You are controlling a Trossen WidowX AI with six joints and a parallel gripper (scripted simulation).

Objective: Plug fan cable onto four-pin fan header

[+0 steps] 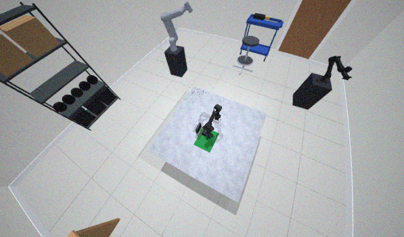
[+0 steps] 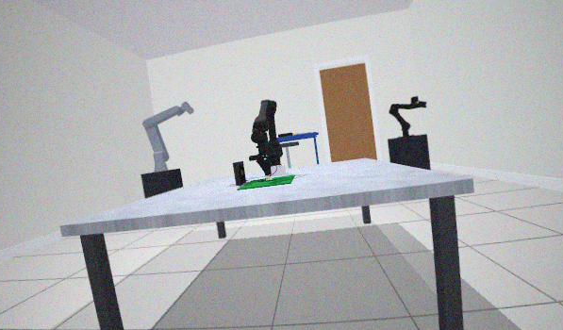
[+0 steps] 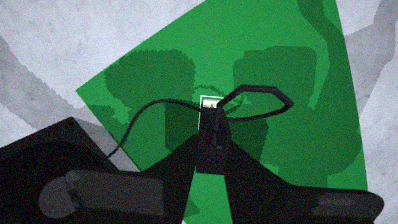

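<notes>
A green board (image 3: 280, 150) (image 1: 202, 144) (image 2: 266, 182) lies flat on the grey table (image 1: 228, 169) (image 2: 346, 186). Its small white four-pin header (image 3: 210, 103) sits near the board's middle. My gripper (image 3: 210, 140) (image 1: 208, 134) (image 2: 272, 174) points down over the board and is shut on the black plug (image 3: 213, 118). The plug's tip is right at the header; I cannot tell how deep it sits. The thin black cable (image 3: 280, 98) loops to the right and runs left to the black fan (image 3: 45, 150) (image 1: 197, 128) (image 2: 239, 173), which stands on the table beside the board.
A grey arm on a black pedestal (image 1: 175, 61) (image 2: 161, 181) and a black arm on a pedestal (image 1: 312, 91) (image 2: 408, 150) stand on the floor. A blue cart (image 1: 260, 34), a stool (image 1: 248, 51), a shelf rack (image 1: 49, 74) and a brown door (image 2: 348, 113) stand further off.
</notes>
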